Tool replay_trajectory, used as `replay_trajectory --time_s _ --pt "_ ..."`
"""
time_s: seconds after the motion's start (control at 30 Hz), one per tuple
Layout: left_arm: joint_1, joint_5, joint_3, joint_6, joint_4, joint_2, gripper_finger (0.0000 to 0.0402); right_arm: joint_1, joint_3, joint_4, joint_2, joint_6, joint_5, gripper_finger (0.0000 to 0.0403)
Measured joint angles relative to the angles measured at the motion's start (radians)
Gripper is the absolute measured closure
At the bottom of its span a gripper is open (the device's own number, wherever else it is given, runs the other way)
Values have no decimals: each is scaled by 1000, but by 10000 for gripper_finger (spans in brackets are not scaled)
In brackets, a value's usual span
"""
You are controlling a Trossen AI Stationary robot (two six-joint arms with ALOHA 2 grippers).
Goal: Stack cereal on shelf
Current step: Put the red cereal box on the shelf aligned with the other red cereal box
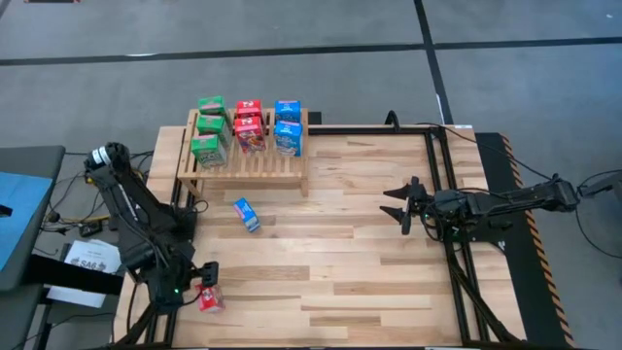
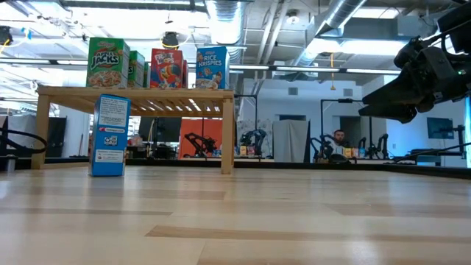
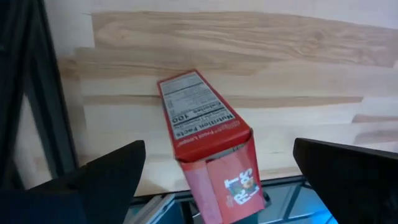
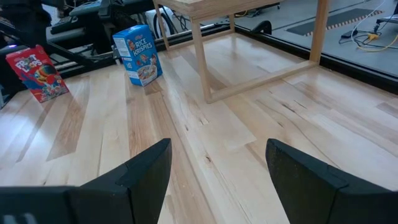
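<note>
Left gripper [image 1: 202, 282] hangs wide open over the red box [image 3: 208, 146], which sits between its fingers [image 3: 106, 177], untouched. Right gripper [image 1: 406, 205] waits open mid-table, well apart from the blue box [image 1: 247, 214].

This was a robotics lab in an open industrial hall. Exposed ducts [image 2: 224, 18] and pipes [image 2: 346, 15] ran across the bare ceiling with strip lights between them. The plank worktop [image 1: 369, 282] stood on a grey concrete floor [image 1: 292, 87] marked with dark tape lines. Beyond the worktop, at about 12 o'clock in the low view, other robot arms [image 2: 197, 142] stood on benches, and at about 2 o'clock a person [image 2: 338, 139] sat among monitors. Cables [image 1: 593, 209] trailed off at 3 o'clock from the worktop's black frame [image 1: 439, 165].
</note>
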Motion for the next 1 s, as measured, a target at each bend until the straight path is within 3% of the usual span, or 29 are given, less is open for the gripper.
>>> replay_trajectory --time_s 0.4,0.63,1.0 --pt "8 -5 0 -25 30 54 3 0 0 0 0 0 0 117" --pt "8 -96 0 62 30 54 3 0 0 0 0 0 0 117" --pt "8 18 0 108 20 54 3 0 0 0 0 0 0 117"
